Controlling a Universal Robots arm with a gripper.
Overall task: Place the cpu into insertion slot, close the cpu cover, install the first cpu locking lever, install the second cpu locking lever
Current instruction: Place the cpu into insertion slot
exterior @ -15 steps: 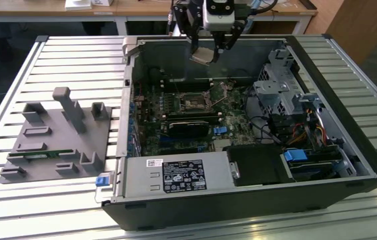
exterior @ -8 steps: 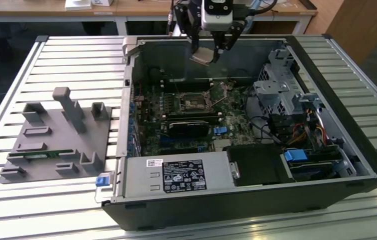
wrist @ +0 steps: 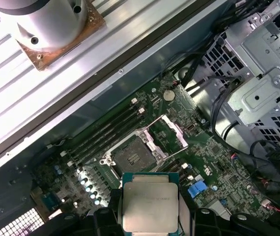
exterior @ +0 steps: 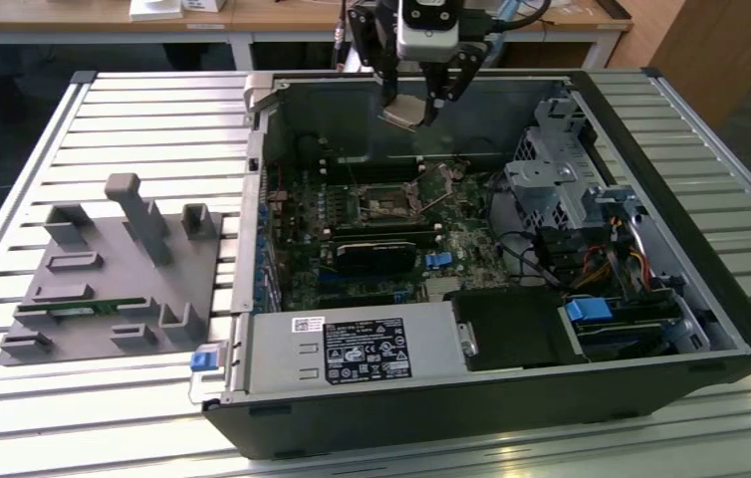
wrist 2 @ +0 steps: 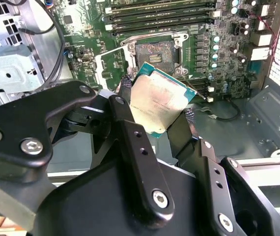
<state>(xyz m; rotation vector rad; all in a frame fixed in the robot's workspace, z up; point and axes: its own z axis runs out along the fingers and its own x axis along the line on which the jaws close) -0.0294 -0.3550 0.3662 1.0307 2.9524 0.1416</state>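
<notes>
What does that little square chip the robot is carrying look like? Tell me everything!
The cpu is a small, flat, square chip with a dull silver-grey metal top and a thin green rim. The tool is shut on it, and its dark fingers press two opposite edges. The chip hangs tilted in the air over the open computer case, above the green board. It is apart from the insertion slot, whose dark square lies bare.
</notes>
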